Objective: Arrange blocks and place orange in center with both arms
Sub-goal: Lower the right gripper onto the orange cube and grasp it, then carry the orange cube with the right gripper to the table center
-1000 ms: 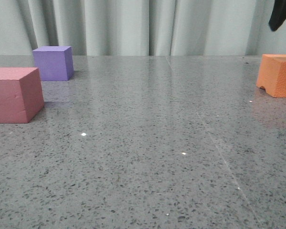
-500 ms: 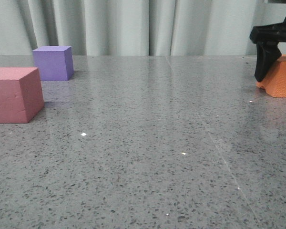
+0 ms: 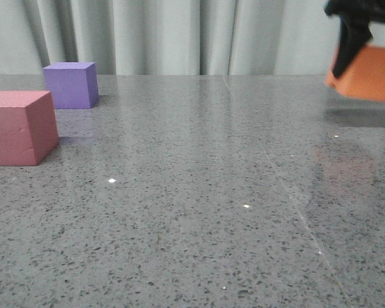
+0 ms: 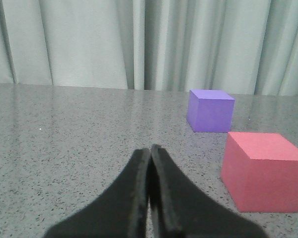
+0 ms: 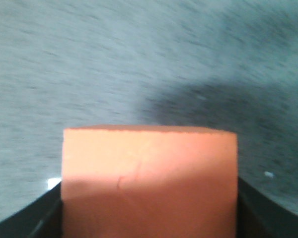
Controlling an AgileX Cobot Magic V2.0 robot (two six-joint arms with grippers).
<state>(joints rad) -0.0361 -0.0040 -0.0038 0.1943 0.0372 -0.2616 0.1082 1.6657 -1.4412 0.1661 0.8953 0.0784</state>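
My right gripper [image 3: 366, 38] is shut on the orange cube [image 3: 369, 76] and holds it clear above the table at the far right. In the right wrist view the orange cube [image 5: 149, 178] fills the space between the two black fingers [image 5: 47, 210]. The pink-red cube [image 3: 19, 127] sits at the left edge and the purple cube [image 3: 70, 85] behind it. In the left wrist view my left gripper [image 4: 150, 153] is shut and empty, low over the table, with the pink-red cube [image 4: 265, 171] and purple cube [image 4: 211, 110] apart from it to one side.
A grey speckled table [image 3: 192, 212] stretches between the left cubes and the orange one. A pale curtain [image 3: 179, 35] hangs behind the table's far edge.
The right gripper came down onto the orange cube, closed on it and lifted it off the table, shifting slightly left. The pink-red and purple cubes have not moved.
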